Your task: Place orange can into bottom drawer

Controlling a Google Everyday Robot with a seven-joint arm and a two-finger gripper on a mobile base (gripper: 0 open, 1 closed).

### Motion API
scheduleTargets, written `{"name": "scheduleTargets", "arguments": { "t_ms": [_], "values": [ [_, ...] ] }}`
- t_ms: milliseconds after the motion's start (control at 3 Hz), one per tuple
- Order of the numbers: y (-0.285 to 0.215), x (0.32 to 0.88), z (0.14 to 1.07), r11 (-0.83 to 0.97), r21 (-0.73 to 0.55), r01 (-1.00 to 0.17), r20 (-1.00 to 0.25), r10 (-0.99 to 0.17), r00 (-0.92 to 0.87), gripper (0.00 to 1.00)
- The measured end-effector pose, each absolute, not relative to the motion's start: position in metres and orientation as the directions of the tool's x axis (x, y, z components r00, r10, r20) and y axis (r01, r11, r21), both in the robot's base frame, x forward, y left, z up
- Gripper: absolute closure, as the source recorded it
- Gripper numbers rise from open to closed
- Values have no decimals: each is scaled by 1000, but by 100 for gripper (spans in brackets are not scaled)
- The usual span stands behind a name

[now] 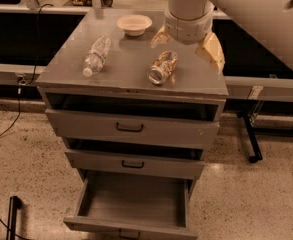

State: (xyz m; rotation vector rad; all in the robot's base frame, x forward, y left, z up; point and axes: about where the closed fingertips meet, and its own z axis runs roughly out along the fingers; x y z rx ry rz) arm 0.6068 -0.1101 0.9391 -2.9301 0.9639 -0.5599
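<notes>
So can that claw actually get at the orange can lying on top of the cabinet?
Probably yes. The gripper hangs open just above and behind the orange can, and nothing lies between them. The water bottle and the bowl sit well clear of the can.

No text readable, seemingly, even on orange can [162, 67] near gripper [186, 46].

gripper [185, 48]: over the 2 o'clock corner of the cabinet top [126, 64], fingers spread; its arm [256, 9] is cut off at the top and right edges.
bottom drawer [136, 199]: front face cut by the lower edge at 6 o'clock.
orange can [162, 67]: pattern too blurred to read.
</notes>
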Motion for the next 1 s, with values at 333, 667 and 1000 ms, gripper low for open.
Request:
{"name": "scheduleTargets", "arguments": {
  "t_ms": [333, 667, 1000],
  "values": [
    [-112, 642, 933, -890, -91, -446, 393, -444, 805, 0],
    [-116, 674, 909, -911, -68, -408, 398, -399, 826, 0],
    [-120, 697, 888, -905, -67, -419, 395, -410, 822, 0]
  ]
}}
